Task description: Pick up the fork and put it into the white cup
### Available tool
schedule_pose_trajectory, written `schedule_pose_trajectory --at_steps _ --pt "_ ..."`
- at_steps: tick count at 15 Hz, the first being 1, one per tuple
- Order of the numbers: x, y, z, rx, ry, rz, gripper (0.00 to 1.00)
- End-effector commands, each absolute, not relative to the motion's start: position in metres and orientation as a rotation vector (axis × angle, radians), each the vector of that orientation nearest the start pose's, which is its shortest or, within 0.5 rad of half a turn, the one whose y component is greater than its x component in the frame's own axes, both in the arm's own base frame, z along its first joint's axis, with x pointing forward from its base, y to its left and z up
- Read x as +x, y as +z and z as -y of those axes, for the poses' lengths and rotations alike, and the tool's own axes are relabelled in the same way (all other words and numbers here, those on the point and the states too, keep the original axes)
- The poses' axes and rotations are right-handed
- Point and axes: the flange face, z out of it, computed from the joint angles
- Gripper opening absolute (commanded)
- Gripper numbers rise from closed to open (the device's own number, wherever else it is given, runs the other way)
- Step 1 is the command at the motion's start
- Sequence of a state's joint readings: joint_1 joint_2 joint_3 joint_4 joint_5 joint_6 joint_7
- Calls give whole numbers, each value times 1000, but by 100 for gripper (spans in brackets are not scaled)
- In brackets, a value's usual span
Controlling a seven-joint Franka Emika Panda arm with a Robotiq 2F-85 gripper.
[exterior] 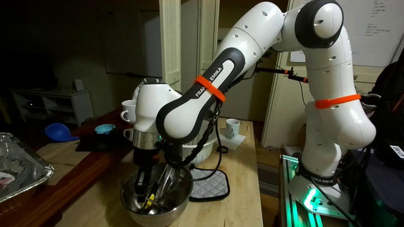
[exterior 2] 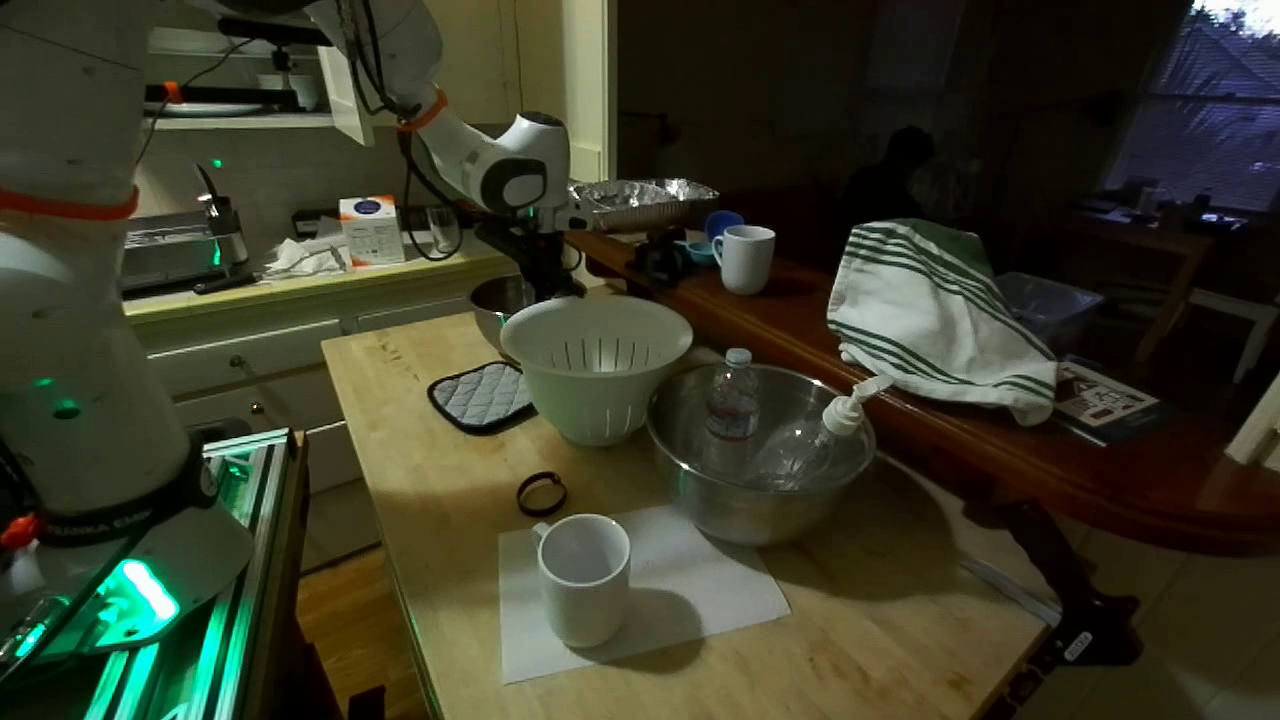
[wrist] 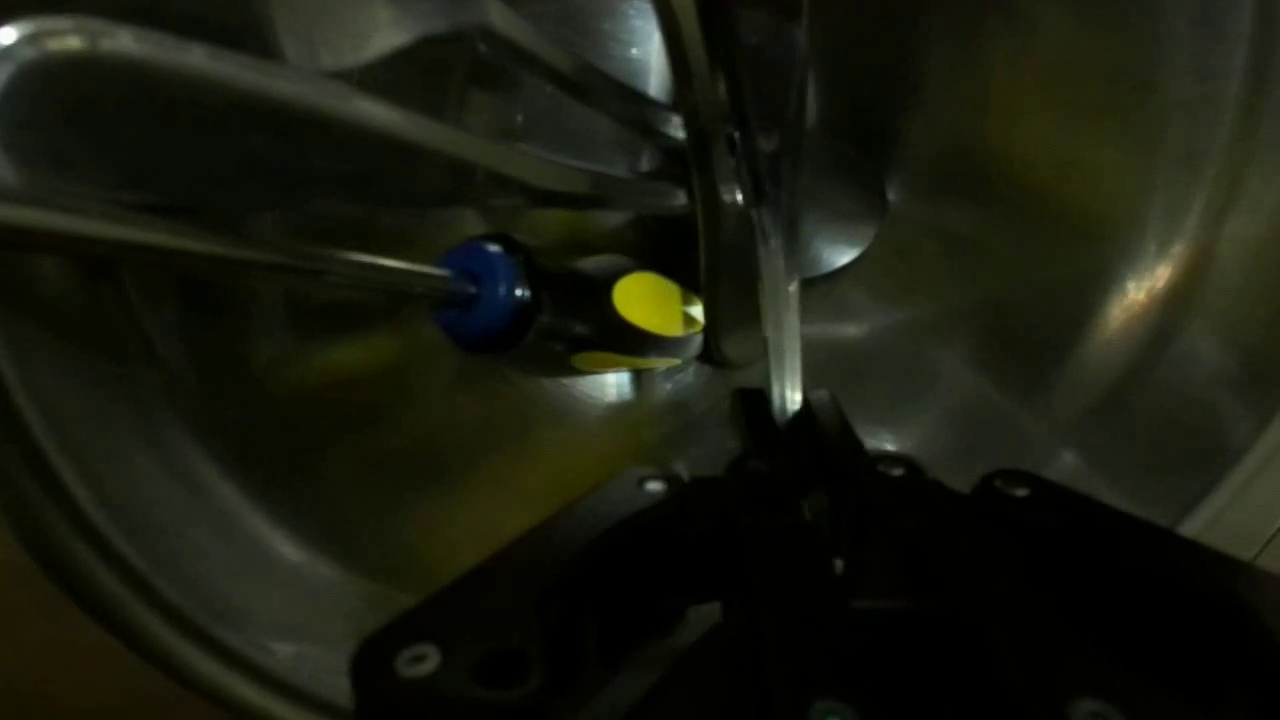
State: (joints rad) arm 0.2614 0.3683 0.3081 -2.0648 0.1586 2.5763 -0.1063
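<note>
The white cup (exterior 2: 585, 590), a mug with a side handle, stands upright on white paper; it also shows in an exterior view (exterior: 232, 128). My gripper (exterior: 141, 194) points down inside a steel bowl (exterior: 157, 217) of metal utensils. In the wrist view my gripper (wrist: 785, 410) is closed around the end of a thin metal handle (wrist: 782, 340), which lies among the other utensils. Its far end is dark and overlapped, so I cannot make out whether it is the fork. In an exterior view the fingertips are hidden behind the pale colander (exterior 2: 600, 350).
A yellow-black screwdriver (wrist: 610, 310) lies in the bowl beside the held handle. A grey pot holder (exterior: 210, 184), a black ring (exterior 2: 541, 494) and a large steel bowl (exterior 2: 690, 490) with bottles are on the table. Another white mug (exterior 2: 746, 260) stands on the raised wooden bar.
</note>
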Motion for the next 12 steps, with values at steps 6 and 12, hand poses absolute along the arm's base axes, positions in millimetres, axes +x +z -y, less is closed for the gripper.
schedule_pose_trajectory --at_steps 6,12 --pt "482 327 -346 -2799 -273 975 2" --pt "460 432 -335 -2857 -715 991 2"
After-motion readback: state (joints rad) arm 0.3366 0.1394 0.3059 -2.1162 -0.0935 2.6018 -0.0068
